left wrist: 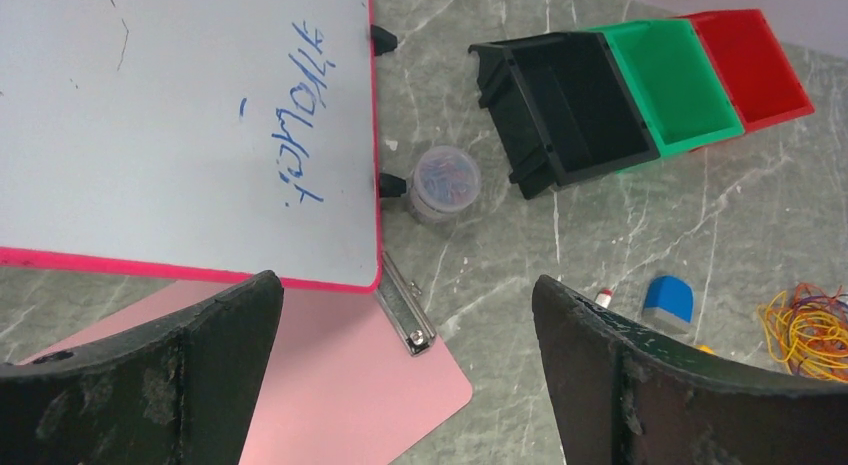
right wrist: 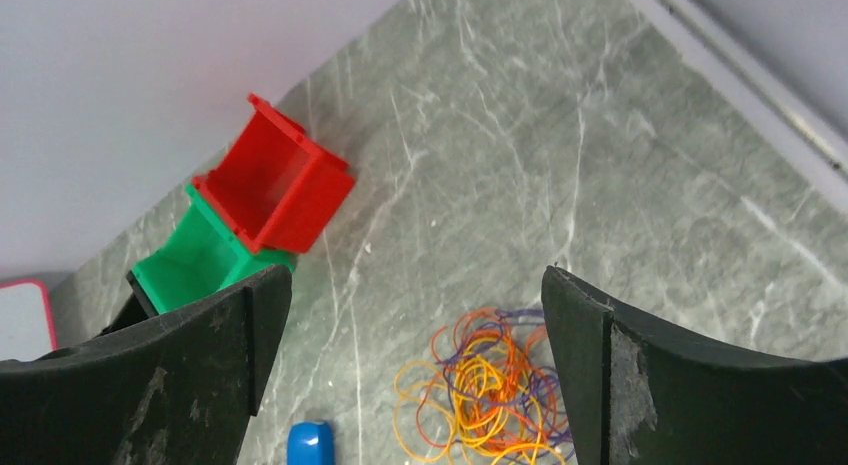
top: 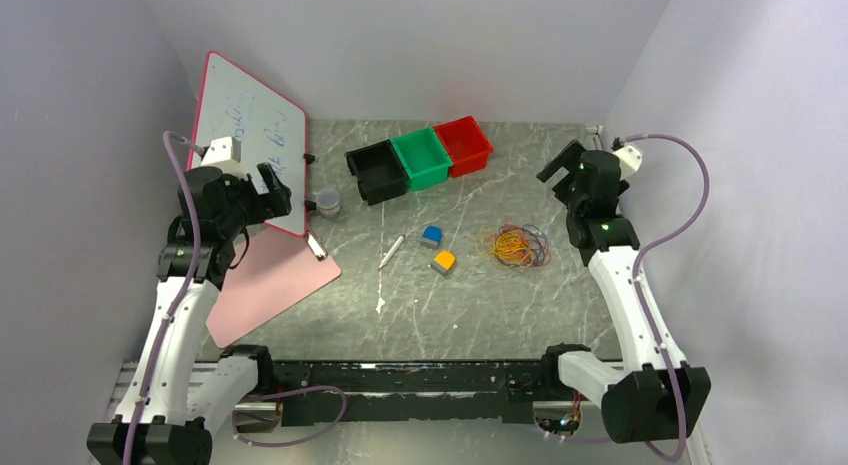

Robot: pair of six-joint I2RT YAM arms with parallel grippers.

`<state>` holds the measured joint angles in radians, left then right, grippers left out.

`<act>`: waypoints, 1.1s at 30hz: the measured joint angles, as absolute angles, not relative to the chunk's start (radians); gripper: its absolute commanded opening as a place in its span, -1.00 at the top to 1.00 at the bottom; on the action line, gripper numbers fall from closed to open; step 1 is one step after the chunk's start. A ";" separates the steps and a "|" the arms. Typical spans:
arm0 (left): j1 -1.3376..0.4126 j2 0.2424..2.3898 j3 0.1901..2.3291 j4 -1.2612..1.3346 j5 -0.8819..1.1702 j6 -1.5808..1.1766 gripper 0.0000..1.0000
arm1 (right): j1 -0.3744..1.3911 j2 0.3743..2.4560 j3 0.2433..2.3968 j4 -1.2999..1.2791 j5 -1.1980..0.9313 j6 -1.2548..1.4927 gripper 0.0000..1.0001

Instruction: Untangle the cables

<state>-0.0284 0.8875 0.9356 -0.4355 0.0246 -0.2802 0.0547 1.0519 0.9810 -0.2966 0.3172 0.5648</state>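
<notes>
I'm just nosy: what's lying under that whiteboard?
A pink clipboard pokes out from under the whiteboard, its metal clip showing. Its far part, and anything else beneath, is covered.

Whiteboard, pink clipboard, clear jar. Black bin, green bin, red bin abreast. Cables at right edge.

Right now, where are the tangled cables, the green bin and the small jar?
cables [top: 515, 246]: top view, middle of the tangle.
green bin [top: 421, 156]: top view, its bare floor.
small jar [left wrist: 446, 181]: left wrist view, its clear lid.
</notes>
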 measured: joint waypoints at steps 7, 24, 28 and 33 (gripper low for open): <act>-0.028 0.849 0.873 -0.443 0.024 -0.288 -0.99 | 0.121 1.148 0.984 -0.352 0.308 0.714 -1.00; -0.055 0.820 0.822 -0.491 0.021 -0.306 -0.99 | 0.576 1.686 1.357 -0.387 0.501 1.126 -1.00; -0.083 0.820 0.816 -0.492 0.015 -0.305 -0.99 | 0.618 1.816 1.467 -0.408 0.519 1.187 -0.99; -0.112 0.819 0.816 -0.494 -0.001 -0.305 -0.98 | 0.621 1.950 1.585 -0.443 0.533 1.236 -0.92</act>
<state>-0.1123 0.8188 0.8158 -0.4942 -0.0013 -0.3054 0.6209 1.9495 1.5848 -0.4427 0.5335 1.2358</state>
